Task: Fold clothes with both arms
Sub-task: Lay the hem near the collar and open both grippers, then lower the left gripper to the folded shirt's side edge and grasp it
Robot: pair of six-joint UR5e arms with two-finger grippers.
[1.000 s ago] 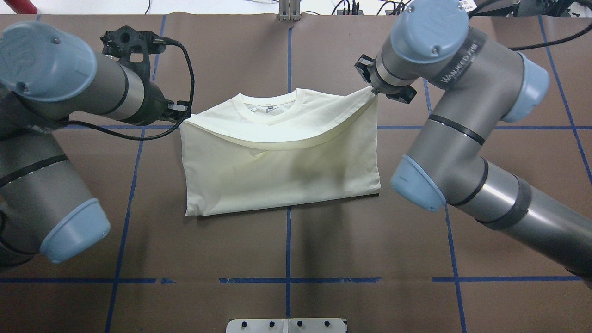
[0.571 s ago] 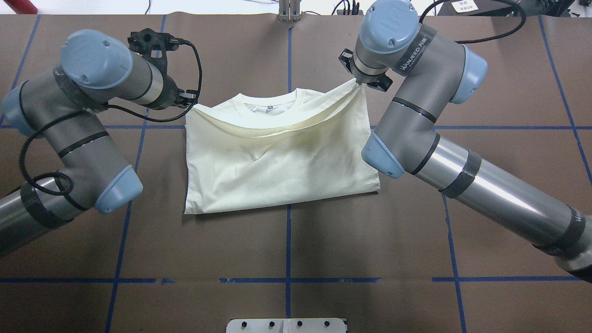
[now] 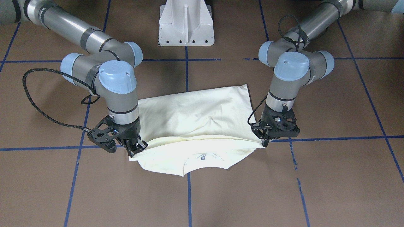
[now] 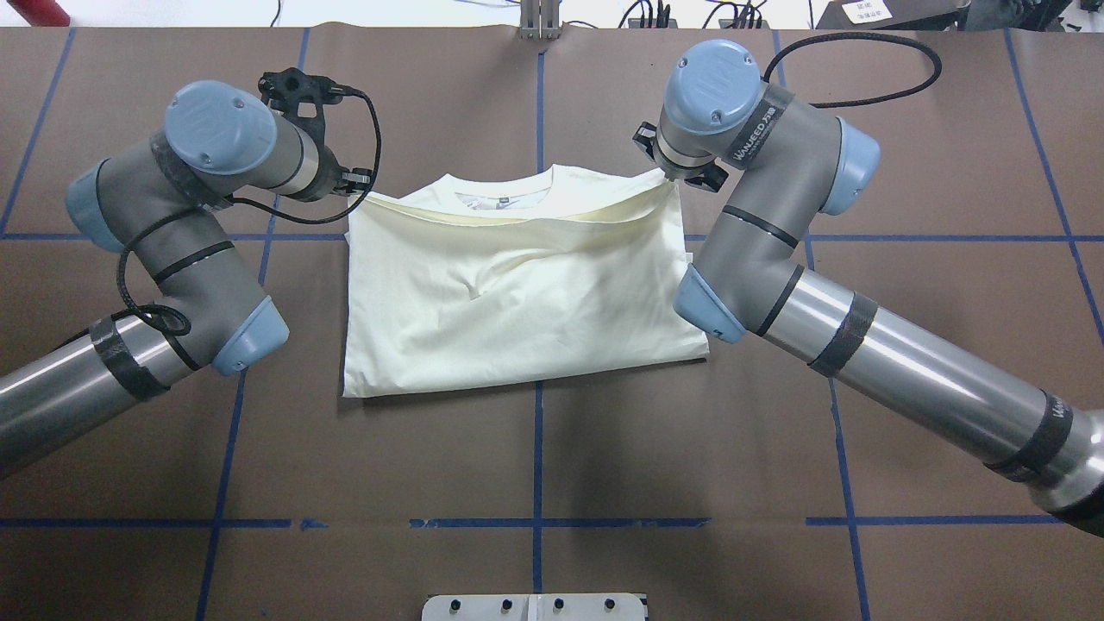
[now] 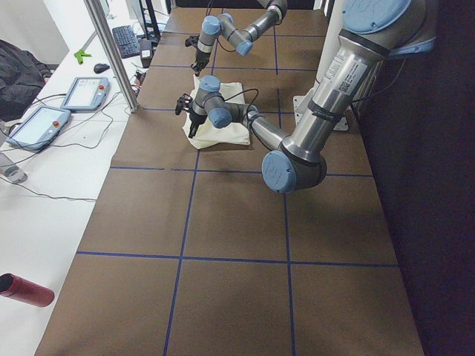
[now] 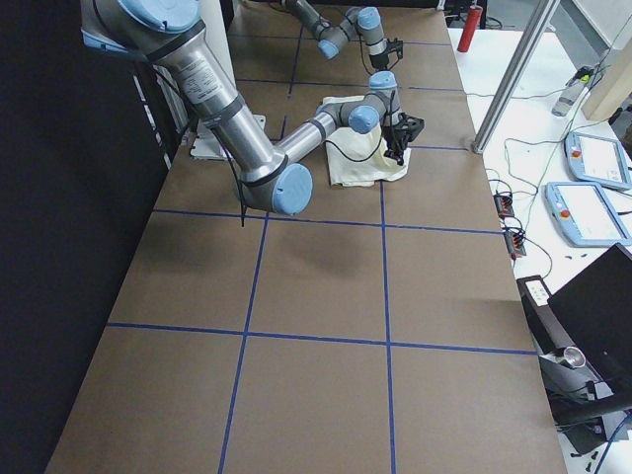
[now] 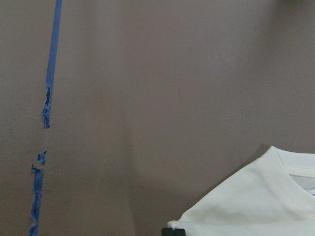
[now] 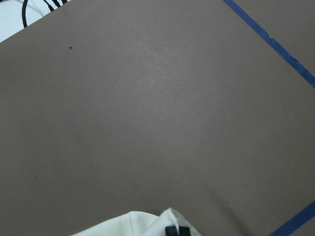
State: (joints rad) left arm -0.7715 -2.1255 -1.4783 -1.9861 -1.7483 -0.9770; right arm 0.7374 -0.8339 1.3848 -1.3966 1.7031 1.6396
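Note:
The cream-white shirt lies folded in the table's middle, and its collar peeks out at the far edge. The folded-over upper layer hangs low between the two arms, just above the collar end. My left gripper is shut on that layer's left corner, and my right gripper is shut on its right corner. From the front, the left gripper and the right gripper both pinch the shirt close to the table. Each wrist view shows a shirt corner at the bottom.
The brown table cover carries a grid of blue tape lines. The white pedestal base stands on the robot's side. A red cylinder and cables lie past the far edge. Handheld tablets sit on the side bench.
Both arms have lowered and carried the held layer toward the collar. The raised edge, sagging in a deep arc before, now lies nearly straight across the collar end.

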